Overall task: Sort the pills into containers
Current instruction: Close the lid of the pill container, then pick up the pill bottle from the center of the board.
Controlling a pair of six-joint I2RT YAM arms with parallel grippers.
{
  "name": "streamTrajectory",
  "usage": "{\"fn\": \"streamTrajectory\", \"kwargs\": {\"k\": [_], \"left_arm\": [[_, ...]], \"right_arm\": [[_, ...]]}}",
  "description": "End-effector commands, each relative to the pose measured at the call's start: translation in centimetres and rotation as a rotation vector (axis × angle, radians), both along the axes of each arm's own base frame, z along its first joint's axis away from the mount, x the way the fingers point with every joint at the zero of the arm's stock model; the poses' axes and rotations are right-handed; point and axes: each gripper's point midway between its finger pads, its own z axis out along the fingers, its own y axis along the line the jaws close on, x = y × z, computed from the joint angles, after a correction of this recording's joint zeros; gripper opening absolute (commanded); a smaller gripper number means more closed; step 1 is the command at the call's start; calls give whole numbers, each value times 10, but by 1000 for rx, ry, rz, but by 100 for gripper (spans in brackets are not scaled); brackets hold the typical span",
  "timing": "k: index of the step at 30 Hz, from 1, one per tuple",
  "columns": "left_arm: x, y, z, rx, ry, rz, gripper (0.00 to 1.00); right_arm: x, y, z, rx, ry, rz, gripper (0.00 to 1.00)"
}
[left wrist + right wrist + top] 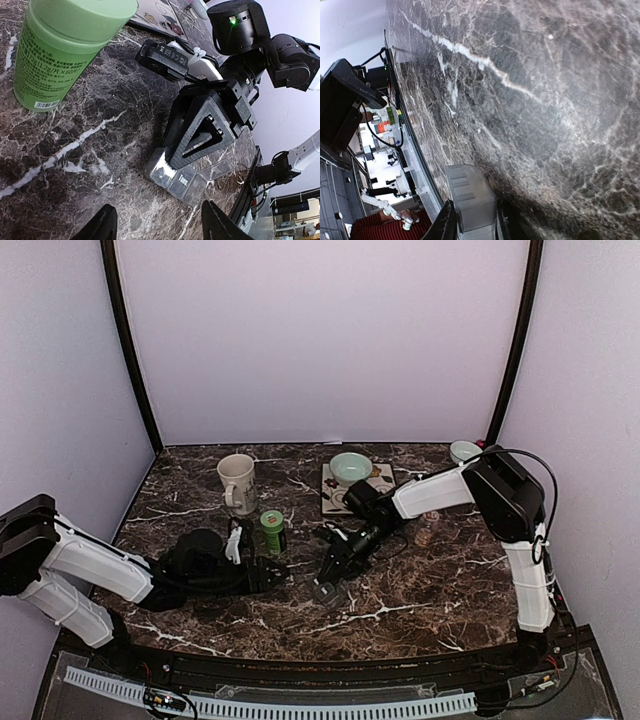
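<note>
Releasing the grey pill container (pixel 470 200) from our right fingers (pixel 445 222) at the near middle of the table (pixel 420 590), we hold our left fingers (pixel 102 225) spread wide and empty near the green bottle (pixel 55 50).

right end effector (pixel 335 565) meets the containers (pixel 327 591); left end effector (pixel 280 577) just beside.

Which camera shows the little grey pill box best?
The left wrist view: the pill box is close and big, and its "Tues." label can be read. The top view shows it only as a tiny grey shape. The right wrist view shows just one end of it, between the jaws of the right gripper.
</note>
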Motion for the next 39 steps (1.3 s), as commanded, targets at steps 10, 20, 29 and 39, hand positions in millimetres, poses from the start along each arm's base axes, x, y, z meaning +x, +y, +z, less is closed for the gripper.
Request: {"fn": "streamTrajectory", "kwargs": {"k": [10, 20, 29, 39], "left_arm": [[-5, -2, 5, 34, -38, -15, 61], [-6, 4, 11, 46, -58, 1, 61], [-2, 37, 18, 165, -93, 118, 61], [-9, 86, 18, 277, -85, 250, 63]], "right_arm": [[21, -17, -13, -104, -105, -9, 52], [55, -33, -13, -256, -288, -36, 53], [121, -39, 36, -466, -679, -107, 54], [147, 19, 113, -482, -1063, -143, 61]]}}
